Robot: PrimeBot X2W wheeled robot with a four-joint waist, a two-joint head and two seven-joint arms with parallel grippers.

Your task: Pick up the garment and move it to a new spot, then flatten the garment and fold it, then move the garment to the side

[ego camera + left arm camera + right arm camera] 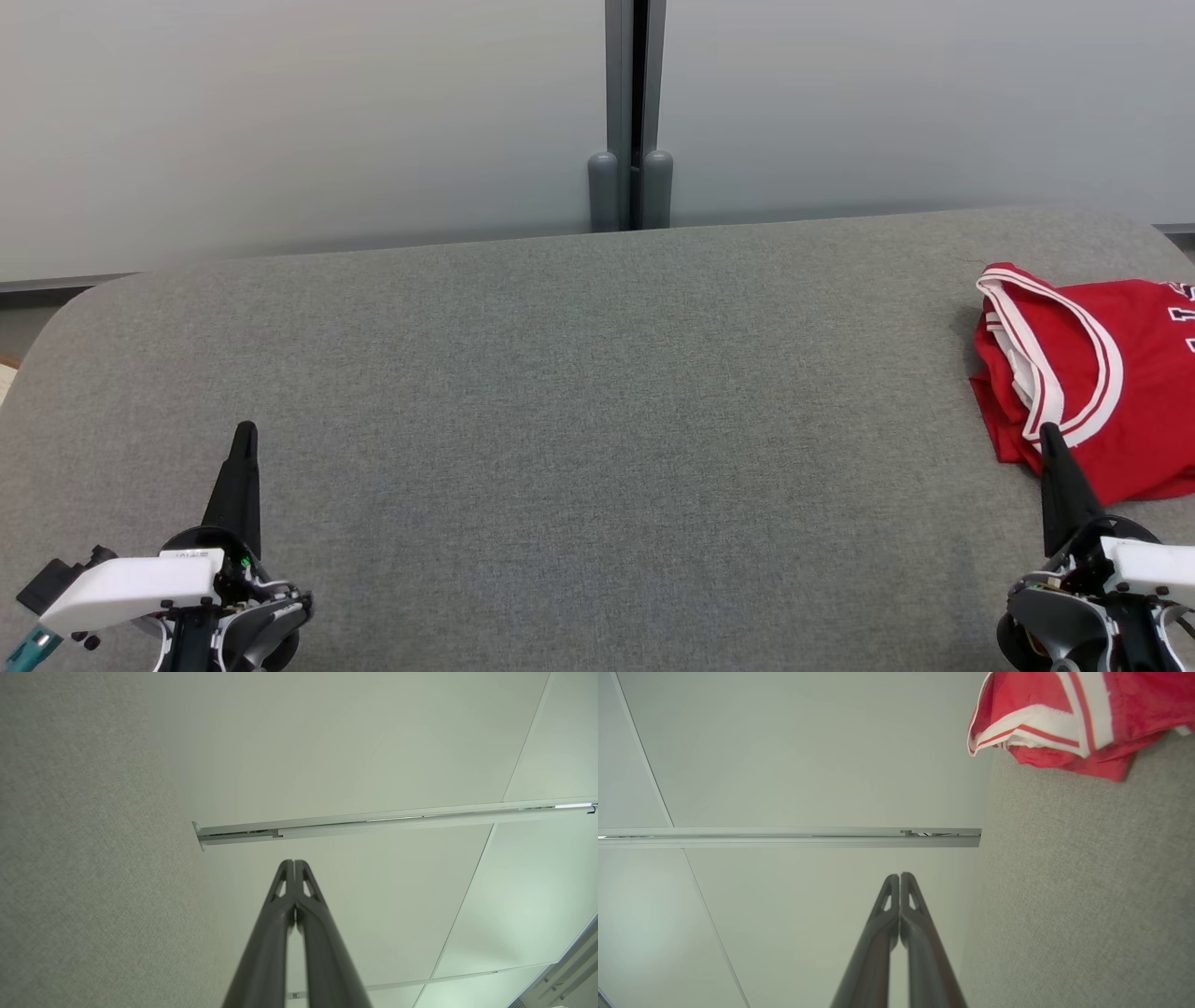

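Observation:
The garment [1111, 373] is a red jersey with white-trimmed openings, lying folded at the far right of the grey fabric surface [579, 392], partly cut off by the head view's edge. My right gripper [1049, 431] is shut and holds nothing, its tip just in front of the jersey's near edge. The right wrist view shows that gripper [900, 876] shut, with the garment [1087, 714] at the upper right. My left gripper [246, 429] stands shut and empty at the lower left, far from the jersey. Its tips [294, 862] are pressed together in the left wrist view.
A pale wall [299, 121] rises behind the surface, with a grey vertical post [633, 112] at its middle. The grey surface has rounded far corners, and the wide stretch between my two grippers is bare fabric.

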